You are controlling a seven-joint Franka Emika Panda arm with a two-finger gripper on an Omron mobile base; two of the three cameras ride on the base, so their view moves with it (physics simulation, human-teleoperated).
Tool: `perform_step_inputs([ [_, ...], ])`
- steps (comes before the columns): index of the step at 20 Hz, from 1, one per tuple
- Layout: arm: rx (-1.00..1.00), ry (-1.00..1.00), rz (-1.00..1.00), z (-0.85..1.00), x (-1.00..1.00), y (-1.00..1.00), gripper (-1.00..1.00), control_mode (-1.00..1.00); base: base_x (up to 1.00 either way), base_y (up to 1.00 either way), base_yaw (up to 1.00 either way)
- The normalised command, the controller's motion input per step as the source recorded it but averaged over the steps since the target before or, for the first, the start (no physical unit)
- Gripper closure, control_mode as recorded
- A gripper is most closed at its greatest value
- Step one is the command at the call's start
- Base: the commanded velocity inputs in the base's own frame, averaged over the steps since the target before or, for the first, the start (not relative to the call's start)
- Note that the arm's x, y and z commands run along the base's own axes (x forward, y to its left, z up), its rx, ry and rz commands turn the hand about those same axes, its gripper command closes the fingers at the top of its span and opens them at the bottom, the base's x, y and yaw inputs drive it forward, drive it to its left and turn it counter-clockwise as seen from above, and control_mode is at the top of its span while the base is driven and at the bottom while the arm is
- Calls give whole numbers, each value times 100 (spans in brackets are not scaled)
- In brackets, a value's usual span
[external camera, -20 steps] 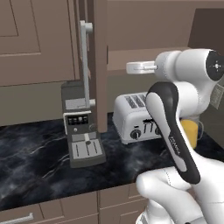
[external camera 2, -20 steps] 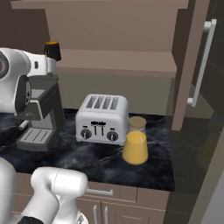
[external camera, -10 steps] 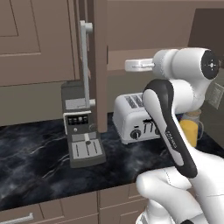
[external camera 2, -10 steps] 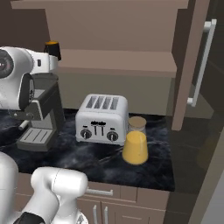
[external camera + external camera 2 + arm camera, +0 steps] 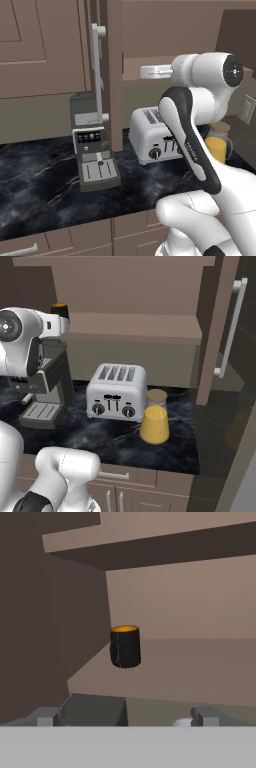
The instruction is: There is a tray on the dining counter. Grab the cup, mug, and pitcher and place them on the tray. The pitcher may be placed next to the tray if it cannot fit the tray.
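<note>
Standing upright on a shelf inside the open wall cabinet, the mug (image 5: 125,646) sits near the shelf's left wall, its orange inside showing at the rim; the cupboard is its storage place, so it has to come out before it can go on any tray. The fingers (image 5: 128,716) are spread wide with nothing between them, level with the shelf edge and short of the mug, which lies ahead of them and about midway between the two tips. That looks like a lined-up reach, not yet a grasp. Below, on the black marble tabletop (image 5: 100,438), the pitcher (image 5: 154,423) of orange liquid stands just beside the toaster (image 5: 116,392), with a coffee machine (image 5: 94,148) farther left.
</note>
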Motion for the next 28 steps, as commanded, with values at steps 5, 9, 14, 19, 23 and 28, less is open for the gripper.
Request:
perform_step_inputs([
  [5,0,0,0,0,25,5,-100,-100,0,0,0],
  [9,0,0,0,0,24,7,-100,-100,0,0,0],
  [14,0,0,0,0,19,6,-100,-100,0,0,0],
  [19,0,0,0,0,21,12,-100,-100,0,0,0],
  [23,0,0,0,0,20,13,-100,-100,0,0,0],
  [28,0,0,0,0,15,7,-100,-100,0,0,0],
])
